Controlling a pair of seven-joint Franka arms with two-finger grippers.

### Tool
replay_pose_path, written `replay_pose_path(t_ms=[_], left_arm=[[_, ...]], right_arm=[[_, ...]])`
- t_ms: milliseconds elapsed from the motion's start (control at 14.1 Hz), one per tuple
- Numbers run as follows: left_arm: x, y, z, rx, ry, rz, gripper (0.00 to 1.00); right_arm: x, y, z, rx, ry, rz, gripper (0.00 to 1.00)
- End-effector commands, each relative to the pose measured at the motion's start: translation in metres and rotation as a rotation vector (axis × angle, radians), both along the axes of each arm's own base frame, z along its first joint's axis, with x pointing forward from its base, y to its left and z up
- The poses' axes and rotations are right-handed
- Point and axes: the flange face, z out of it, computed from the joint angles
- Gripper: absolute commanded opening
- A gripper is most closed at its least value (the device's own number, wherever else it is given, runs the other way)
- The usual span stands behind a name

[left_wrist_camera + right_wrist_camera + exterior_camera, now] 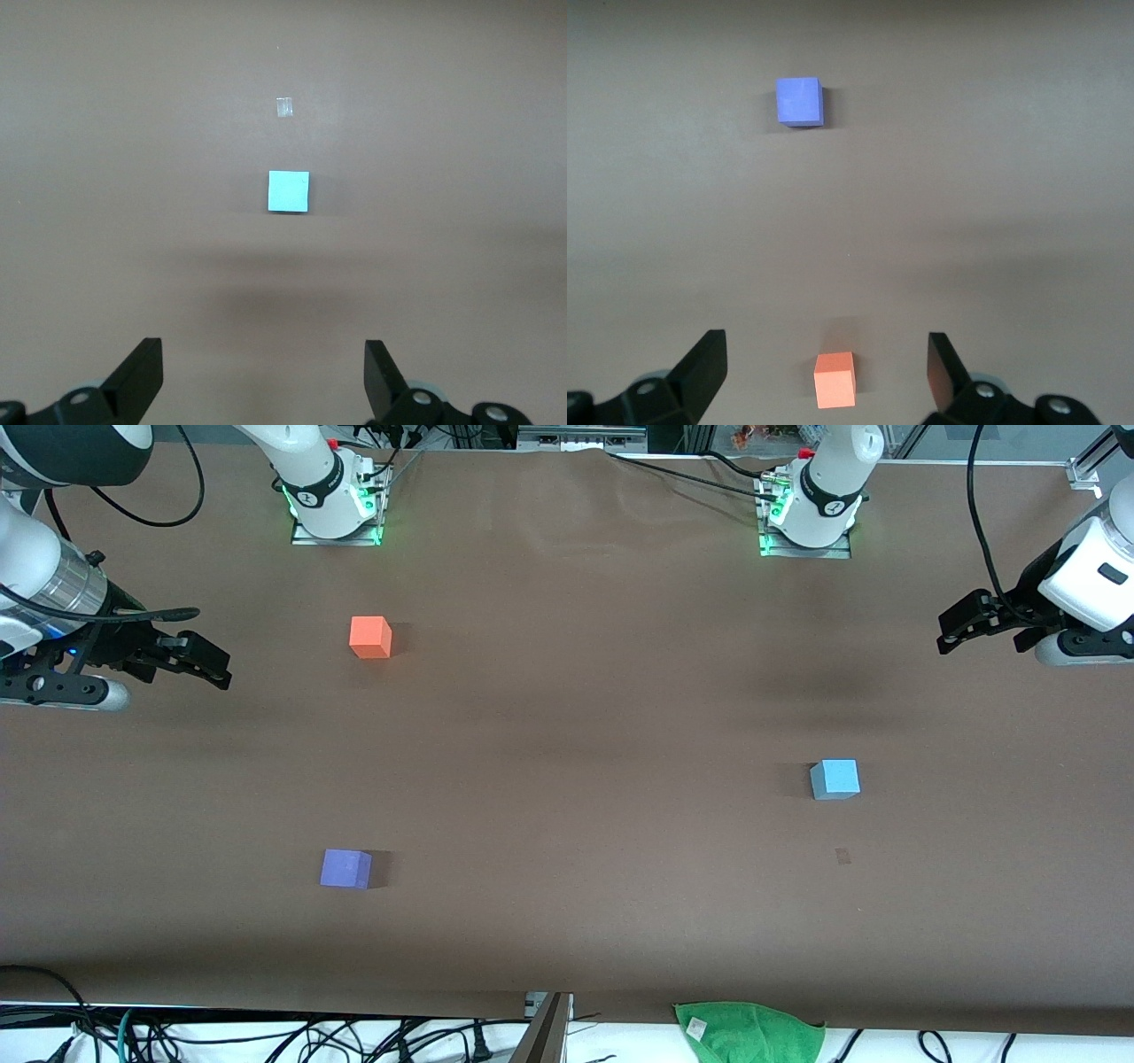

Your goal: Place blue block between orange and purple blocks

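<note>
While nothing's gripped yet, main risk is the blue block (834, 779) getting nudged or tipped if the fingers come down off-centre, since it's small & sits loose on the table (567, 717). It's well apart from the orange block (370, 637), toward the left arm's end; purple block (345, 868) is nearer the front camera than orange. Right gripper (208, 664) waits beside orange, jaws wide, empty. Left gripper (961, 627) hangs above the table near blue, jaws wide, empty.
</note>
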Motion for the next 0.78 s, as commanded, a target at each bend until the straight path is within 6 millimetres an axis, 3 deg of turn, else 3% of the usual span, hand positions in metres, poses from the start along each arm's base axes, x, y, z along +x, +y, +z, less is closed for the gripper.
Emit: replay_pose_path(t_ms=[0,707], left_arm=[[-0.0057,-0.0003,0.0013,-0.009,0.005,-0.016,1.00],[0.0036,-0.0053,0.0005,0.007,0.009,-0.020,1.00]], right_arm=[[0.0020,-0.0003,0.0032,-0.010,-0.008,0.009,1.00],[0.0015,0.0005,0.0022,-0.010,-0.003,0.010,1.00]])
